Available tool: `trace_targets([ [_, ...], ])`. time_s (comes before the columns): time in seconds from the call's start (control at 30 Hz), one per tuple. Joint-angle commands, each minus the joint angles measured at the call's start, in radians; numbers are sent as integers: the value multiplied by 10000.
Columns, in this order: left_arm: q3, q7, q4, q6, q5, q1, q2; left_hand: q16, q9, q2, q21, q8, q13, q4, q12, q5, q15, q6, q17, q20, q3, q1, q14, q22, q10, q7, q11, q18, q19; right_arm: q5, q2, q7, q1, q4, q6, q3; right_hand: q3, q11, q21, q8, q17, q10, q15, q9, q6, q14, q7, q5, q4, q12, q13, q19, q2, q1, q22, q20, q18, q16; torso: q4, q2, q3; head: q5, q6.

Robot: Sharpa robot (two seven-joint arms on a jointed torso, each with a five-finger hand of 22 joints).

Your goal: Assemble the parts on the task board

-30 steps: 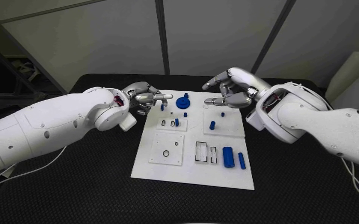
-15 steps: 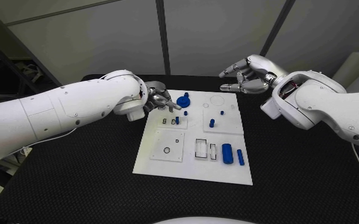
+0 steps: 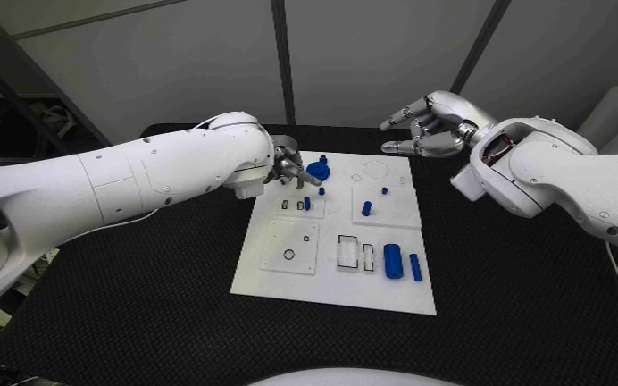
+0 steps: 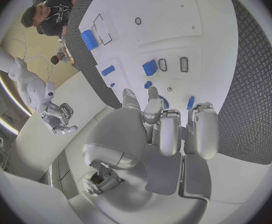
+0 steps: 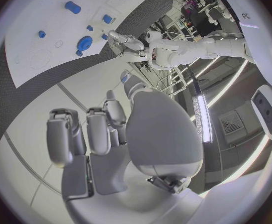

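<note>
The white task board [image 3: 325,284] lies mid-table. My left hand [image 3: 286,172] hangs over its back left corner, fingers pointing down beside the round blue knob [image 3: 317,170]; in the left wrist view the left hand [image 4: 167,129] holds nothing and blue pieces show past its fingertips. Small blue pegs [image 3: 306,203] [image 3: 366,209] stand further forward. A thick blue cylinder [image 3: 391,260] and a thinner one [image 3: 414,266] lie at the front right. My right hand [image 3: 425,131] is raised behind the board's back right corner, fingers apart and empty, as the right hand [image 5: 105,129] also appears in its wrist view.
The black ribbed table mat [image 3: 129,314] surrounds the board. The board carries a square plate with a ring hole [image 3: 290,255] and rectangular slots [image 3: 347,255] in its front half. Grey wall panels stand behind the table.
My right hand has drawn back to the right. My left arm has swung further in, bringing its hand closer to the round knob.
</note>
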Motion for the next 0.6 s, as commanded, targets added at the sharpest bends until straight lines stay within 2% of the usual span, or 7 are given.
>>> trace_targets([
  [0.03,-7,-401,-86,231,-290,22,84,39,19,-71,66,-36,22,56,48,-57,-27,94,1766,-8,-11,-60,823,27,41,-6,-4,61,45,-124,12,-85,24,-10,72,10,62,2,-49,-2,48,47,-37,2,86,474,6,39,12,-31,-8,410,93,30,1686,-36,187,-55,8,9,-11,13,-43],
  [0.47,-18,-606,-367,700,-303,22,448,78,68,-122,73,-72,12,153,17,-69,-31,90,1813,-13,-48,-97,834,38,14,-7,-6,61,36,-511,98,-167,23,-54,111,9,58,2,-53,-5,43,40,-37,1,119,474,4,57,34,-44,-19,409,92,-6,1682,-38,188,-63,-2,17,-22,38,-142],
  [0.6,-22,-707,-417,816,-303,20,517,82,71,-126,61,-75,9,158,10,-69,-31,87,1818,-13,-50,-97,835,13,9,-6,-6,66,22,-571,123,-206,23,-67,143,9,58,2,-53,-5,43,40,-37,1,119,474,4,57,34,-44,-19,409,92,-6,1682,-38,188,-63,15,14,-20,49,-167],
])
